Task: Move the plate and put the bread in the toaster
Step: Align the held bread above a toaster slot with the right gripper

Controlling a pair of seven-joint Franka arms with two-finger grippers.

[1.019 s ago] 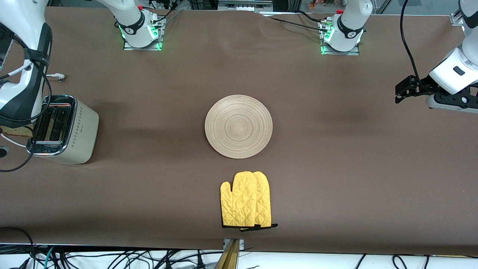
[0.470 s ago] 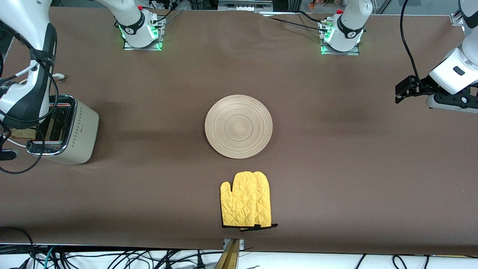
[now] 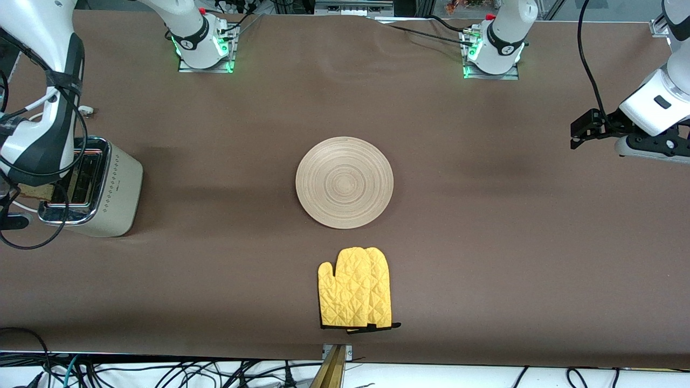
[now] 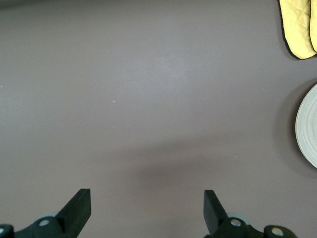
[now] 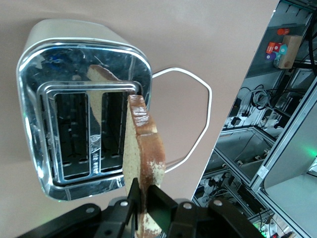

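right gripper [image 5: 141,208] jaws clamped on bread [image 5: 143,163] over toaster [image 3: 94,188] at the right arm's table edge, left gripper [image 4: 146,213] jaws apart, waiting; square slice edge-on to a slot, then lower; plate [image 3: 344,182] mid-table.

One plate [image 3: 344,182] lies at the table's middle, with one pair of yellow oven mitts [image 3: 354,296] (two mitts, stacked almost edge to edge) at its 6 o'clock in the front view. One toaster [image 3: 102,187], two slots in its chrome top, stands at the plate's 9 o'clock. One slice of bread [image 5: 143,158] is in sight. Two arms, so two grippers: the left gripper [image 4: 147,210] and the right gripper [image 5: 141,206].
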